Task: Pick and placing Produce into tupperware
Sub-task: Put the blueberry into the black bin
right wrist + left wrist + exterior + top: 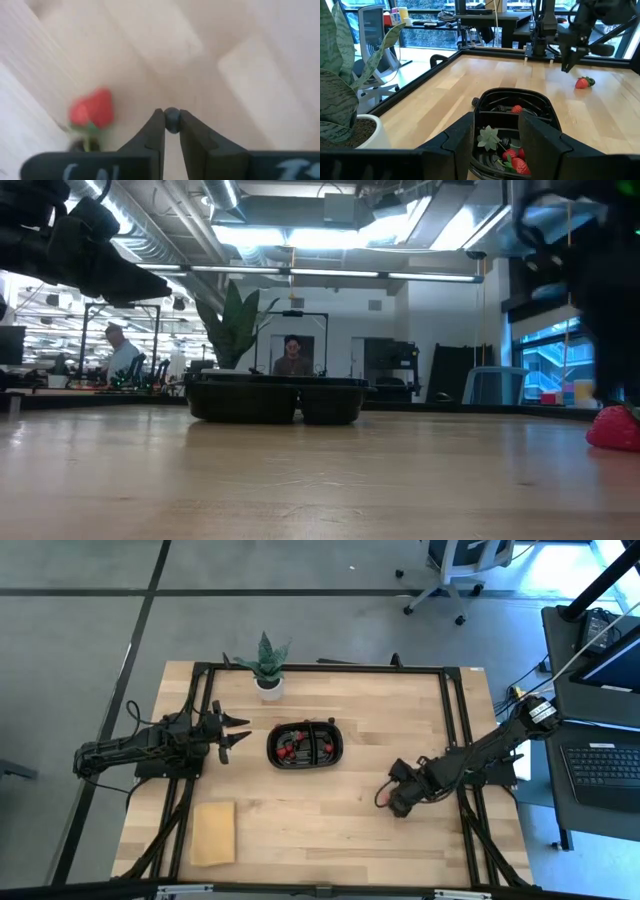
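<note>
We are resting our left gripper (238, 731) with fingers released just left of the tupperware (306, 744) at mid-bench, berries already lying inside. Farther right, our right gripper (171, 121) is pinching a small dark berry (172, 119) above the bench (350, 810), beside a strawberry (91, 110). We judge lifting straight before crossing works best; open wood lies between, and the bench's right rail is running close

No legible text, labels or numbers anywhere.
</note>
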`<action>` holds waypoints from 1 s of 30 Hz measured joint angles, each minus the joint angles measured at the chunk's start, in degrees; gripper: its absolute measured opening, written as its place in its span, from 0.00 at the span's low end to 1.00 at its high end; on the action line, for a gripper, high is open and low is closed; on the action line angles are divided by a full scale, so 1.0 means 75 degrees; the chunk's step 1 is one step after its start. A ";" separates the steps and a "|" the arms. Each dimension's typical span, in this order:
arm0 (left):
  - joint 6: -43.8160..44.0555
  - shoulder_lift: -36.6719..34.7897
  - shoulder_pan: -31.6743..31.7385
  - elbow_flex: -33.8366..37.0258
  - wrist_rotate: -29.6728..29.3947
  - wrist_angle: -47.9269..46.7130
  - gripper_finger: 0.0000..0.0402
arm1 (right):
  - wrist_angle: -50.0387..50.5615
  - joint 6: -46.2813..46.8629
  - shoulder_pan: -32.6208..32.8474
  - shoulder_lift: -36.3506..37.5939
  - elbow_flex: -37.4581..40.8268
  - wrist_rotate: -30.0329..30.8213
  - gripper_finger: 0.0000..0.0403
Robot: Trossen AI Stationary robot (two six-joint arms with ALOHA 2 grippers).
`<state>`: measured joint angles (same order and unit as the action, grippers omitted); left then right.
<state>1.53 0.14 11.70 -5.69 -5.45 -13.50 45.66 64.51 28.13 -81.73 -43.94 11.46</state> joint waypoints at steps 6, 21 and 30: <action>-0.0013 0.0001 0.0000 0.0000 0.0000 -0.0026 0.37 | -0.0419 -0.1971 -0.0827 0.0008 -0.0955 0.0586 0.11; -0.0016 0.0001 0.0000 0.0000 0.0000 -0.0146 0.37 | -0.4412 -0.7581 -0.3073 -0.0528 -0.2782 -0.0334 0.12; -0.0077 0.0000 0.0000 0.0000 0.0000 -0.0154 0.37 | -0.4832 -0.8475 -0.3479 -0.2515 -0.4084 -0.0752 0.12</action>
<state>0.95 0.14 11.71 -5.69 -5.45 -14.65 9.42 0.95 2.03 -100.60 -74.57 5.83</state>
